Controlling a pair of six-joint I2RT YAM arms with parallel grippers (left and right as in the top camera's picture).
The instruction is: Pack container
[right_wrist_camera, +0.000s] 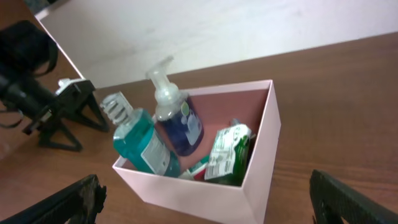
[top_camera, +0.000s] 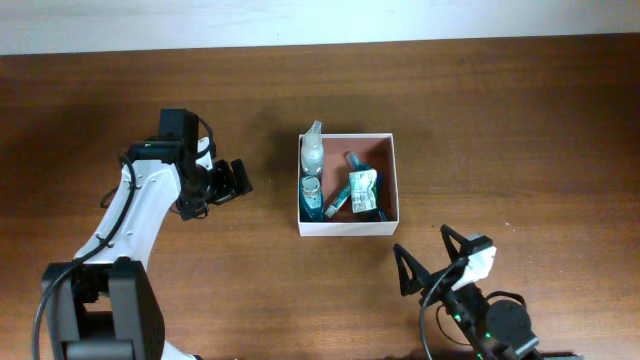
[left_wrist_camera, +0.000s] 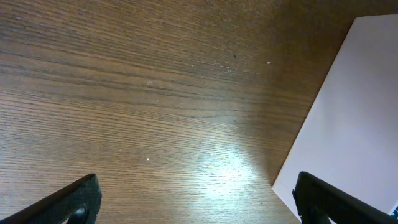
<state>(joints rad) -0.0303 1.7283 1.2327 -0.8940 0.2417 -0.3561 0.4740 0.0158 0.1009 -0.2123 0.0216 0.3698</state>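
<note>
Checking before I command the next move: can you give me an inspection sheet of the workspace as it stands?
Surface: brown wooden table, bare wood around the box.
Job's things: container sits mid-table with its top open; it holds a pump bottle, a teal bottle and a green-and-white packet.
Clutter: nothing seen outside the container.
Hands: left hand open and empty, just left of the container; right hand open and empty, off the container's near right corner.
Cables: left arm cable loops by that arm's base; right arm cable runs beside that arm; neither reaches the container.
Surroundings: pale strip beyond the table's far edge.
</note>
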